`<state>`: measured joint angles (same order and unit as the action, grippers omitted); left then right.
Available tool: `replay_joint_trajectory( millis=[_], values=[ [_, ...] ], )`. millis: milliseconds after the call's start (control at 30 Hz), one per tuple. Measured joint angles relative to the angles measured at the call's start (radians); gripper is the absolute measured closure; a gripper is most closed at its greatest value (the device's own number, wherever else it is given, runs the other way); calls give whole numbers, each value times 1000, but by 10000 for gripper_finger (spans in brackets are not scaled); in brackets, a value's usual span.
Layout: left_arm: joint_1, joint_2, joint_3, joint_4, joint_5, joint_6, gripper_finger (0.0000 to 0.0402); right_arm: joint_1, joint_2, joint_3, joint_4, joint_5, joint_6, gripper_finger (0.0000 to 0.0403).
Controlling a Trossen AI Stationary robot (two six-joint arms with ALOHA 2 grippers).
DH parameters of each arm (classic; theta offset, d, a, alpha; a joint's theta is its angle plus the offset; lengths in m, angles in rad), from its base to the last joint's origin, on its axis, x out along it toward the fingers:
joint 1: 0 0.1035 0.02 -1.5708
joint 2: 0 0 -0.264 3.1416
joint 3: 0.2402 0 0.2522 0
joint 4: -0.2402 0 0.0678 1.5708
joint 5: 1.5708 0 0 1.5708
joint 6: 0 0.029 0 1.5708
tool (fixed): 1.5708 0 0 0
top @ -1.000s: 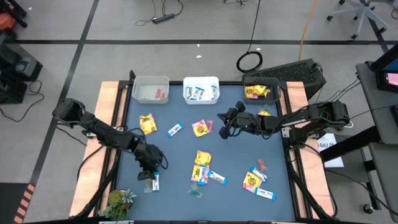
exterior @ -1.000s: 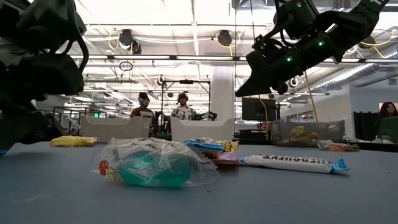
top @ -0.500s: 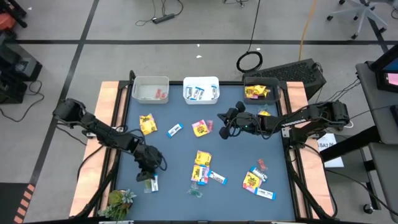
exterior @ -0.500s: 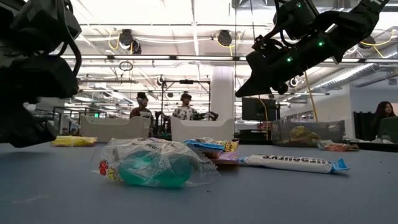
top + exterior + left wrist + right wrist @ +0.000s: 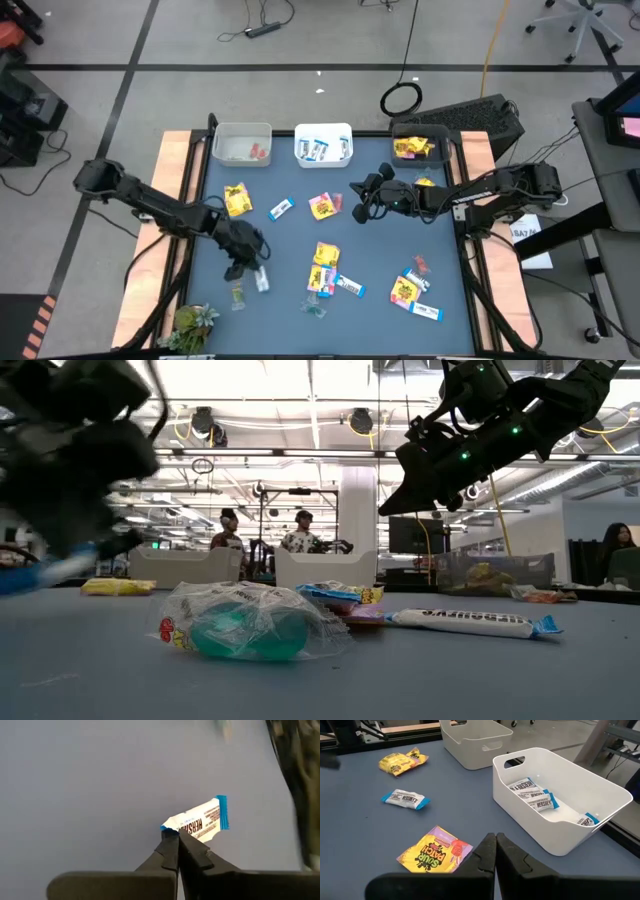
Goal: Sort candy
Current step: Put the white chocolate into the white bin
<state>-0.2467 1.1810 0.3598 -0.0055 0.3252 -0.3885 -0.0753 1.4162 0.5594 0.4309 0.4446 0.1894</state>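
Candy lies scattered on the blue table: yellow packets, blue-and-white bars, and a clear-greenish piece. Near the table's left front, my left gripper is shut on one blue-and-white bar. My right gripper hangs shut and empty above the table's middle right, over a yellow packet. My left gripper pinches the bar's near crimped end between its two fingertips. The fingers come slanting down from the table's left side. The rest of the wrapper sticks out beyond the tips, roughly level and lifted clear of the table.
Three bins stand along the far edge: the left one holds red pieces, the middle one blue-and-white bars, and the right one yellow packets. A green plant-like thing sits at the near left corner. A small clear-wrapped piece lies near my left gripper.
My left gripper has shut on the blue-and-white bar by its end. It has then risen with it and swung a little toward the table's right, rolling as it went. The bar is now lifted clear, while the small piece beside it has stayed on the table.
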Motion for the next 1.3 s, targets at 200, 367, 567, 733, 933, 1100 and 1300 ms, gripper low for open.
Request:
replay_joint_trajectory(
  millis=[200,367,567,733,933,1100,1300],
  values=[
    [168,-75,35,131,-225,170,399,0,0,0,0,0,0,403],
    [356,-54,58,319,-310,263,400,0,0,0,2,0,0,403],
    [578,68,212,309,-306,439,400,0,0,0,8,0,0,403],
    [702,266,420,188,-296,583,400,0,0,0,8,0,0,403],
    [807,470,616,114,-259,615,400,0,0,0,7,0,-7,403],
    [852,564,713,52,-225,615,400,0,0,0,7,0,-18,403],
    [865,637,742,11,-223,665,400,0,0,0,7,0,-19,403]
  ],
)
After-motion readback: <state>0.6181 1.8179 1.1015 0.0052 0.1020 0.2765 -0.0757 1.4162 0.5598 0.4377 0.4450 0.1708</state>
